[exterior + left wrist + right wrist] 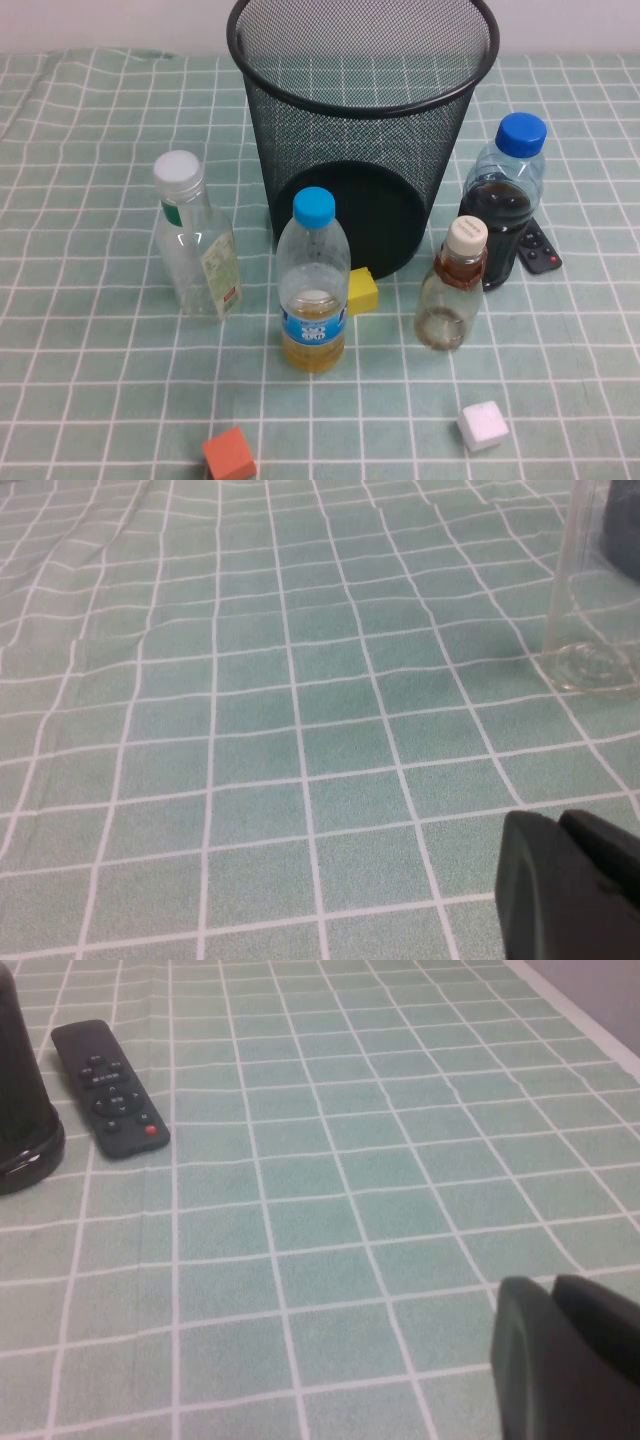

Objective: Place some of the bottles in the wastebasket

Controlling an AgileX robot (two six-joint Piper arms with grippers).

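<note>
On checked cloth, four bottles [197,240], one wastebasket [362,120]

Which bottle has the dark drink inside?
The bottle with the dark-blue cap, standing right of the wastebasket beside the remote. The others hold yellow liquid or look nearly empty. Left gripper and right gripper are parked low.

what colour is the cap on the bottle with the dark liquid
Dark blue, on the dark-liquid bottle; clearest in the high view.
</note>
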